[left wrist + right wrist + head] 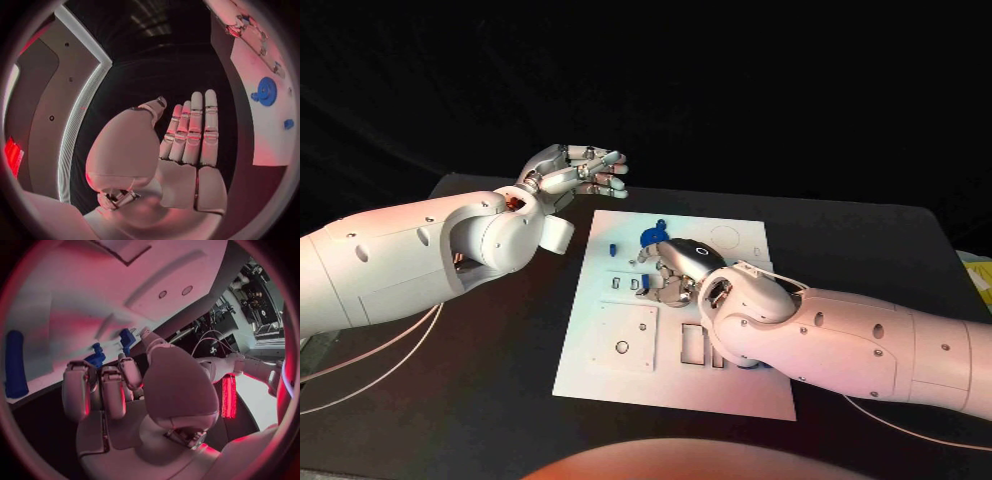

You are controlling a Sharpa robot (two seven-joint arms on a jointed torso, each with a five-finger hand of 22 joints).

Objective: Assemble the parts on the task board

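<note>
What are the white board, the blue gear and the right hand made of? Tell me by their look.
Board: probably matte white plastic, flat with clean cut-out slots, no glare.
Blue gear: likely moulded or printed plastic, evenly coloured, dull, with crisp teeth.
Right hand: silvery shell with soft highlights, so metal or metallic-coated plastic; cannot tell which.

- Left arm [401, 260]: glossy white shell segments, dotted with small dark screw holes, showing at the left of the frame.
- Thin pale cables [372, 370] are trailing beneath it, lower left.
- Left hand [571, 170]: pale white fingers with silver metal joints, dark seams between segments; smooth pale palm shell in the wrist view [181, 150].
- Right arm [877, 345]: same white casing and screw holes, lower right.
- Right hand [678, 265]: silver, with a rounded grey back.
</note>
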